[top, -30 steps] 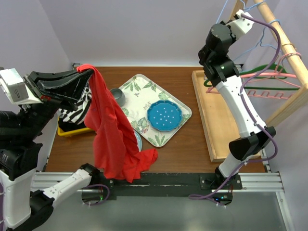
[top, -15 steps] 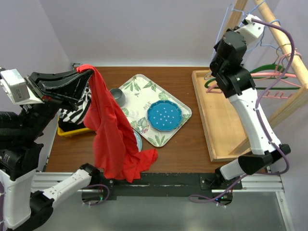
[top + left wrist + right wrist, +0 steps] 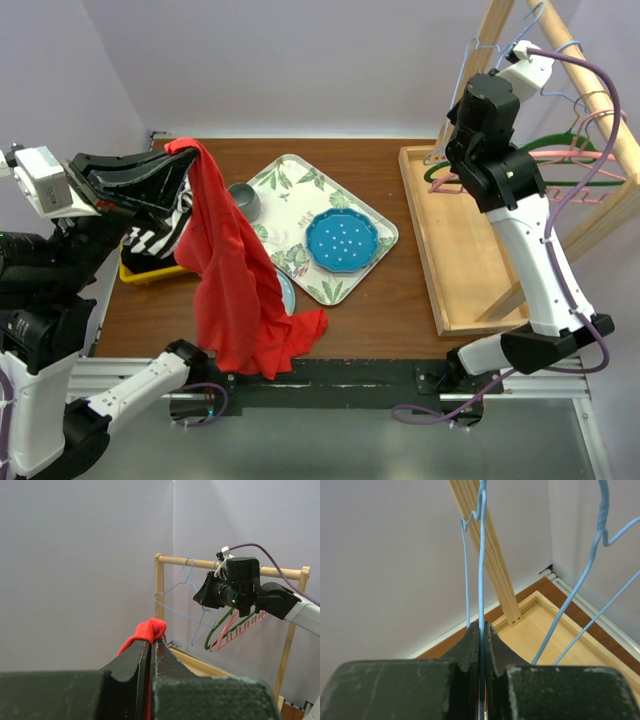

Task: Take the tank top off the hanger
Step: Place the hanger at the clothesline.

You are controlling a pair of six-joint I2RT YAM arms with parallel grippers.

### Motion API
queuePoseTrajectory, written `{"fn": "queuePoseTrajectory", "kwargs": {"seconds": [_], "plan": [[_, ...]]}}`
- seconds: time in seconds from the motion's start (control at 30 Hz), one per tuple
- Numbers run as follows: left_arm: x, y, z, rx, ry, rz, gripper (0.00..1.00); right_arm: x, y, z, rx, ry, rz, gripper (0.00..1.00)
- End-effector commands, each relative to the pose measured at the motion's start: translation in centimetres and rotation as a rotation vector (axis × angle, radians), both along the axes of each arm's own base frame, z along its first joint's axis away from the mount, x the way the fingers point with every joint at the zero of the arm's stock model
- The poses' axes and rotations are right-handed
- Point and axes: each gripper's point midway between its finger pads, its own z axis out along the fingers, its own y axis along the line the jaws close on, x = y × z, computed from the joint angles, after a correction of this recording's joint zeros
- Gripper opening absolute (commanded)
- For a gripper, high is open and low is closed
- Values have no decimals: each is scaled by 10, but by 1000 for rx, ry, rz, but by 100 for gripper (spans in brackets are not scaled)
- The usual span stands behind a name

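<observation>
tank top [image 3: 235,290] red | hanger [image 3: 481,555] blue | plate [image 3: 341,240] blue, dotted | tray [image 3: 290,180] leaf-print

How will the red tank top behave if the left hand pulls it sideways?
Probably floppy: the tank top hangs in loose folds from the left hand, its lower end crumpled near the front edge of the table. Likely light: a pinch on one bunched bit carries it. It may well sway when moved.

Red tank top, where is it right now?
In the top view the tank top hangs on the left, pinched by the left hand, draping down beside the floral tray.
</observation>
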Motion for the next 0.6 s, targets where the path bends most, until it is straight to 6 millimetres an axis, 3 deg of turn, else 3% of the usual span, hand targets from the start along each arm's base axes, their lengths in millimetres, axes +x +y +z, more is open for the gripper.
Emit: {"fn": "queuePoseTrajectory", "kwargs": {"seconds": [0.0, 0.33, 0.57], "plan": [[-5, 7, 12, -34, -51, 20, 0, -18, -7, 8, 51, -36, -6, 0], [3, 12, 2, -14, -38, 75, 0, -36, -9, 38, 67, -70, 36, 0], [0, 18, 5, -19, -55, 96, 0, -59, -18, 35, 58, -44, 44, 0]]}}
